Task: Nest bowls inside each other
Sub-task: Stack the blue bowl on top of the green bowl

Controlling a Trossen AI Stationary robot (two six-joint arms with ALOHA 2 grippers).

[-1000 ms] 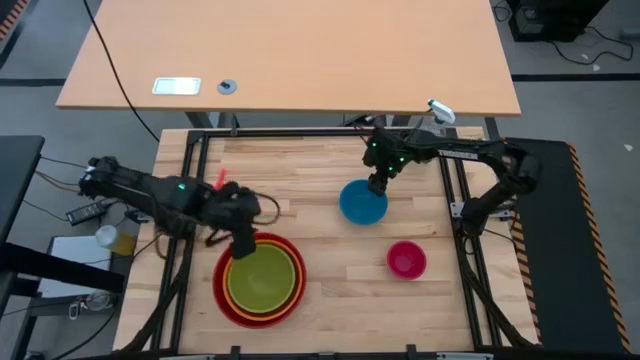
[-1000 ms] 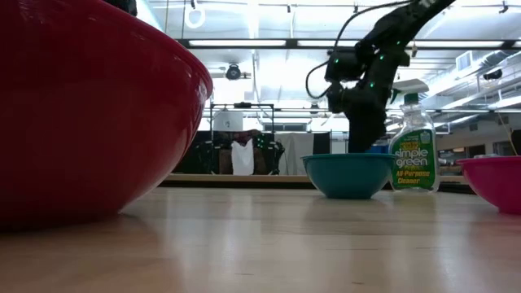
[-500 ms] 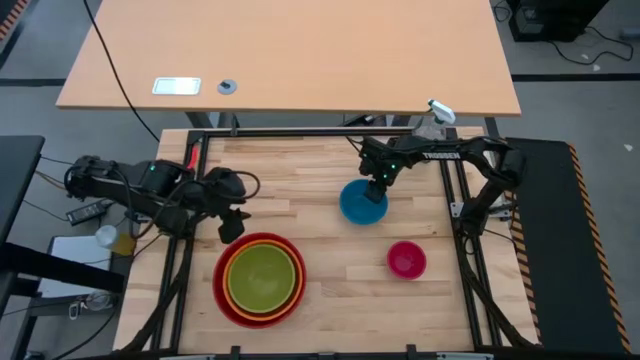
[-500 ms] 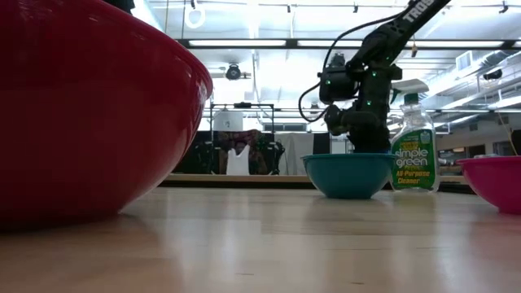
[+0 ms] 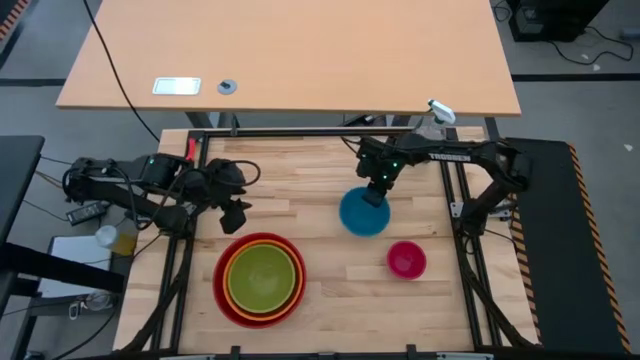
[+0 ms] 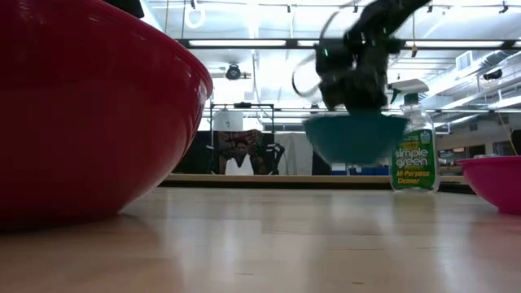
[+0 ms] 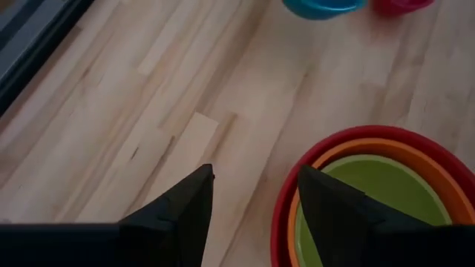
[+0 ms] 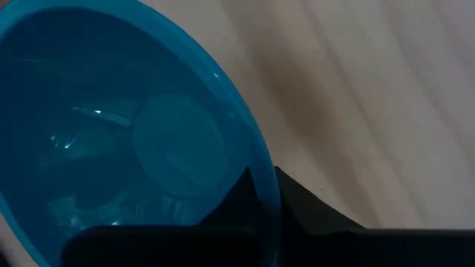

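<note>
The blue bowl (image 5: 362, 214) hangs above the table in the low view (image 6: 356, 137), and my right gripper (image 5: 375, 192) is shut on its far rim. The lime green bowl (image 5: 263, 277) sits inside the orange bowl (image 5: 232, 292), which sits inside the red bowl (image 5: 222, 300), near the table's front left. The small pink bowl (image 5: 406, 260) rests on its base at the right. My left gripper (image 7: 256, 200) stands open over bare wood just beyond the stack's far-left rim, with nothing between its fingers. My right gripper holds the blue bowl by its rim (image 8: 256, 148) on the bowl's far side. One finger (image 8: 241, 194) is inside the bowl and the other (image 8: 300, 202) outside, coming from above and slanting down. The bowl hangs clear of the table with its opening up.
A clear spray bottle (image 5: 436, 113) of green cleaner stands at the table's far right corner, behind the blue bowl in the low view (image 6: 413, 150). Bare wood lies between the stack and the pink bowl. A black frame edges the table.
My right gripper has taken hold of the blue bowl's far rim and lifted it off the table, carrying it slightly toward the near edge. My left gripper has drawn back from above the stack toward the far-left, staying open.
</note>
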